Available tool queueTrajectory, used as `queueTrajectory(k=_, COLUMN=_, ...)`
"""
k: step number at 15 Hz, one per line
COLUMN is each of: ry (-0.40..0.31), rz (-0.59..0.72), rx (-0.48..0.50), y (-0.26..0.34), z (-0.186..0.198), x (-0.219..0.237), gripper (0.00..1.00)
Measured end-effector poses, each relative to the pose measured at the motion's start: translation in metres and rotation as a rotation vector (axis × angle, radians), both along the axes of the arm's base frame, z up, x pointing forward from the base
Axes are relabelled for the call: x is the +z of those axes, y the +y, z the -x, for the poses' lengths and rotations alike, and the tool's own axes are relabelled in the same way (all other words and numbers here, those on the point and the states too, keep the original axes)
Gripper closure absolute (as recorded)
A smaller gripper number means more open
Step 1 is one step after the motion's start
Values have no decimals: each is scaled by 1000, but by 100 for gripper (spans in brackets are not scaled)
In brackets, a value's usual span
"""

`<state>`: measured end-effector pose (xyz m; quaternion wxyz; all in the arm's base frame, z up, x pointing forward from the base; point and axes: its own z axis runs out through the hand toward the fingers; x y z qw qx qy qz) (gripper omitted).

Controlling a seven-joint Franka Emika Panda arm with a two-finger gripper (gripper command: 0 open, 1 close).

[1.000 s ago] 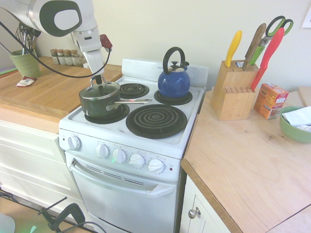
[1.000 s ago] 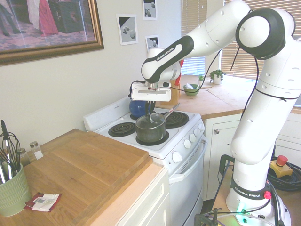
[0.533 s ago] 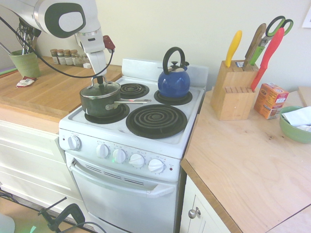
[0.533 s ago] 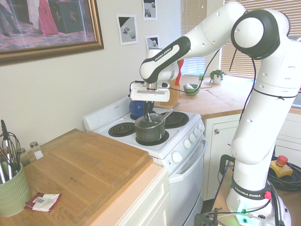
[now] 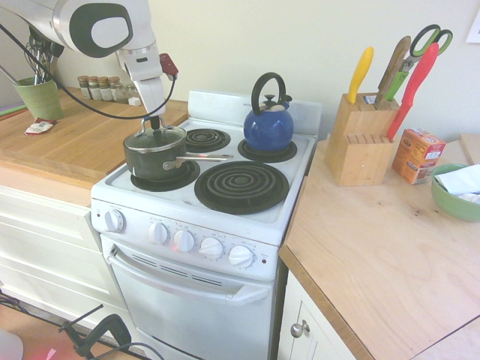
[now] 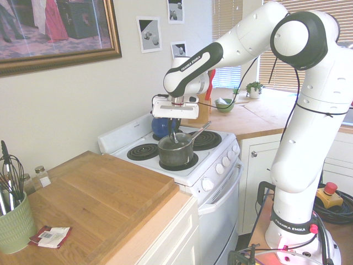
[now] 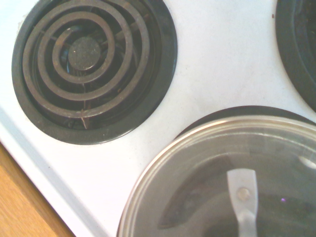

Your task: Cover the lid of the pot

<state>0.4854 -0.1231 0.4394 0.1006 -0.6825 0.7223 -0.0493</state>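
The dark pot (image 5: 152, 161) stands on the front-left burner, its long silver handle (image 5: 204, 157) pointing toward the stove's middle. The glass lid (image 5: 156, 138) with its silver rim lies over the pot's mouth; I cannot tell whether it rests fully on the rim. My gripper (image 5: 154, 123) comes straight down onto the lid's middle, fingers close together on the small silver knob. From the other side, the gripper (image 6: 175, 134) stands above the pot (image 6: 176, 153). In the wrist view the lid (image 7: 197, 163) fills the lower right; the knob shows at the bottom.
A blue kettle (image 5: 268, 127) sits on the back-right burner. The back-left coil (image 5: 206, 139) and the large front-right coil (image 5: 241, 185) are bare. A knife block (image 5: 360, 139), a box (image 5: 417, 154) and a green bowl (image 5: 454, 191) stand on the right counter, and a wooden counter (image 5: 67, 139) lies left.
The arm's upper links shifted slightly; the gripper stays on the lid over the pot, which has hardly moved.
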Motion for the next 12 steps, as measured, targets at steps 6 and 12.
queueTrajectory(k=6, ry=-22, rz=5, rx=0, y=0, z=-2, x=9, gripper=0)
queueTrajectory(k=12, ry=-25, rz=98, rx=147, y=67, z=31, x=96, gripper=0)
